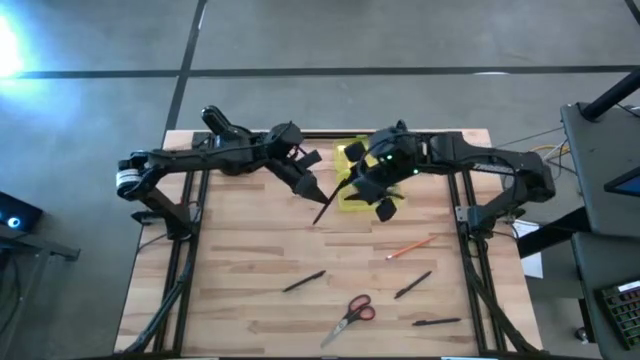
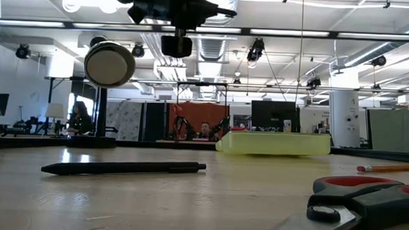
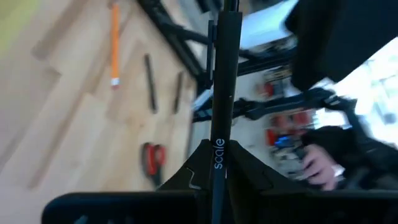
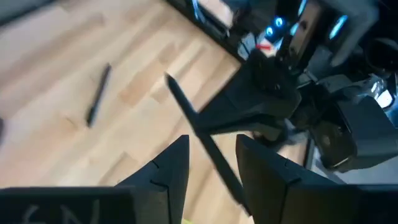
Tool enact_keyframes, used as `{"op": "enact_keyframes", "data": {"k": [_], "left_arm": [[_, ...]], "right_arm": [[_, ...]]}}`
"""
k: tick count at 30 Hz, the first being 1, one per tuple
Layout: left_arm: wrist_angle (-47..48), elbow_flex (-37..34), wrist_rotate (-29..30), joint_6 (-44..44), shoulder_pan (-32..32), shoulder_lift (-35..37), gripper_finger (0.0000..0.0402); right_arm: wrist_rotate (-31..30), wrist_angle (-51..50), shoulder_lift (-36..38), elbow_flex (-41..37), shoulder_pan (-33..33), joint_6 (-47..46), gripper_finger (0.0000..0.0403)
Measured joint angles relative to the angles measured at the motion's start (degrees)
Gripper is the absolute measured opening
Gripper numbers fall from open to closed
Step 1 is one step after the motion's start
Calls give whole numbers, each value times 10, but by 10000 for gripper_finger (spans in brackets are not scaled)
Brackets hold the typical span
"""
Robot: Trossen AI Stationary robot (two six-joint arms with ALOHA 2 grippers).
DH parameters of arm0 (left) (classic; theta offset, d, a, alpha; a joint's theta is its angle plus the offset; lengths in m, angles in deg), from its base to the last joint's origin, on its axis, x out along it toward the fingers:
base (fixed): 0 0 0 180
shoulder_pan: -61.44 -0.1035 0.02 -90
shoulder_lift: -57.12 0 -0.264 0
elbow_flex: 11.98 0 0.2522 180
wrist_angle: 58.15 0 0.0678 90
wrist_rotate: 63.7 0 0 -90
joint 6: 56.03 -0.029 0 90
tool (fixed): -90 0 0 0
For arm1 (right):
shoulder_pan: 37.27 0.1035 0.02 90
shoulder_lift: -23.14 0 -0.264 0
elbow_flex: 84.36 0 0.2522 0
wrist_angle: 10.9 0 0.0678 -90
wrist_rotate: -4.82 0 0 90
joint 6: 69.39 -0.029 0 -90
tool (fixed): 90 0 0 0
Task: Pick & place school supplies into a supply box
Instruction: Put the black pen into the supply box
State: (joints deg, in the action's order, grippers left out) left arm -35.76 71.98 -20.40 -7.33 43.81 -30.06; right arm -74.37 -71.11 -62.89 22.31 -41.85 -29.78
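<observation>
Overhead view of a wooden table [image 1: 250, 250] with two dark robot arms reaching toward its centre. From nine o'clock, the left gripper [image 1: 310, 190] hovers near the middle with its fingers clamped tight on a black pen [image 1: 330, 205], which sticks out past the tips. Just beside it at three o'clock, the right gripper [image 1: 372, 195] hangs above the yellow-green supply box [image 1: 350, 190], which sits toward twelve o'clock. Its fingers stand partly apart with that same pen passing between them; whether they touch it cannot be told. The step looks like a pen handover or delivery at the box. Next, the right gripper needs to take the pen as the left lets go. Toward six o'clock lie three more black pens, red-handled scissors [image 1: 352, 315] and an orange pencil [image 1: 410, 246]
</observation>
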Motion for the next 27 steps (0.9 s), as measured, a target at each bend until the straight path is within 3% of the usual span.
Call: {"op": "enact_keyframes", "data": {"k": [6,10,18,27], "left_arm": [[-215,-79,-36,150,0,0,11],[-290,-123,-39,205,0,0,11],[-393,-163,-39,270,0,0,12],[-409,-150,-38,282,0,0,12]], "right_arm": [[-45,-16,-34,33,25,89,108],[-69,-43,-48,48,33,121,103],[-82,-68,-52,51,36,160,98],[-101,-50,-58,50,38,185,93]]}}
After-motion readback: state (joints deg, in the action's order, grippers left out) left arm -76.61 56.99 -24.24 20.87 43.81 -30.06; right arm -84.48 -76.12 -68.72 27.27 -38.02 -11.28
